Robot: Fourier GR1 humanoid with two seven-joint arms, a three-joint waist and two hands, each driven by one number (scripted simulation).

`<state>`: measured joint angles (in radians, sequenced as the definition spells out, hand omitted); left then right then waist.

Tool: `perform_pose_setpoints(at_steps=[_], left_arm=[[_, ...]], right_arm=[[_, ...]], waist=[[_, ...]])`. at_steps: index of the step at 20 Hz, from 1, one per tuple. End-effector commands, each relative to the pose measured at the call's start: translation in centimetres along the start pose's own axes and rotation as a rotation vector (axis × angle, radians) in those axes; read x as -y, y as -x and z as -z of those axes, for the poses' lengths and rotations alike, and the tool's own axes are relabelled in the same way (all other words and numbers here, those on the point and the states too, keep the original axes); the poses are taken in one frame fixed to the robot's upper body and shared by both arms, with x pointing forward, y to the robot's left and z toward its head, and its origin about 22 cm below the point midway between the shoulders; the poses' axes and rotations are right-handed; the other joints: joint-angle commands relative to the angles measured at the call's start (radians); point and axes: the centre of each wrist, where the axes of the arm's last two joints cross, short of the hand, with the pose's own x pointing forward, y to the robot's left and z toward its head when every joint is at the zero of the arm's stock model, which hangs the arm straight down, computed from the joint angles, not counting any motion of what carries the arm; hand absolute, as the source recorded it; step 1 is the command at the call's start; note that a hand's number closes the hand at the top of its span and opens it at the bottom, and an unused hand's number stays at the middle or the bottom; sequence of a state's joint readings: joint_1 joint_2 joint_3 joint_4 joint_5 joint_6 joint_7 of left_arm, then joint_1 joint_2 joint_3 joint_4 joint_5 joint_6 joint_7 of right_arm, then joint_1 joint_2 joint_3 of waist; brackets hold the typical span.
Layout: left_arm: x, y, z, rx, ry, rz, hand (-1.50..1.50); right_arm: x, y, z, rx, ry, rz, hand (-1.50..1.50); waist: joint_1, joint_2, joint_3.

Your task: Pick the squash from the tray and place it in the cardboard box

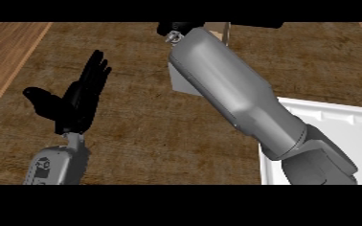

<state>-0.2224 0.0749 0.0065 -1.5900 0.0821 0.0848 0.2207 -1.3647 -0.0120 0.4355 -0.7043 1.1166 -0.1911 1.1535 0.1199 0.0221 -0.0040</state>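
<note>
The right hand reaches over the cardboard box at the counter's far edge, probably to deliver the squash. Its fingers are hidden, so I cannot tell their state. The left hand rests open, and the tray lies near the right corner.

A single head view looks steeply down at the wooden counter from close above. Both forearms enter from the view's lower edge, and the right forearm fills much of the middle. A white tray sits at the lower right corner.
</note>
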Motion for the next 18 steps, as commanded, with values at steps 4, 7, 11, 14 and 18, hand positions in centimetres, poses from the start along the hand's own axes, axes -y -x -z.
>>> perform_pose_setpoints(at_steps=[4, 7, 11, 14, 18], left_arm=[[-0.8, 0.8, -1.0, 0.001, -0.037, 0.002, 0.0], [-2.6, 0.5, -1.3, 0.005, -0.036, -0.008, 0.0], [-1.7, 0.0, -1.1, -0.007, -0.03, -0.001, 0.0], [-2.4, -0.1, -0.9, 0.0, -0.05, -0.009, 0.0], [-2.3, 0.5, -1.3, -0.016, -0.046, -0.01, 0.0]], right_arm=[[-4.6, 2.0, 0.6, -0.149, -0.065, -0.037, 1.5], [-7.0, 3.9, 1.3, -0.159, -0.255, -0.222, 1.5], [-9.8, 6.6, 1.7, -0.273, -0.47, -0.255, -1.5], [-9.4, 6.3, 2.1, -0.257, -0.442, -0.145, -1.5], [-9.3, 6.0, 1.4, -0.156, -0.226, 0.021, -1.5]], waist=[[-0.036, -0.003, 0.002], [-0.031, 0.0, 0.001], [-0.036, 0.004, 0.003], [-0.047, 0.0, 0.003], [-0.058, -0.004, 0.004]])
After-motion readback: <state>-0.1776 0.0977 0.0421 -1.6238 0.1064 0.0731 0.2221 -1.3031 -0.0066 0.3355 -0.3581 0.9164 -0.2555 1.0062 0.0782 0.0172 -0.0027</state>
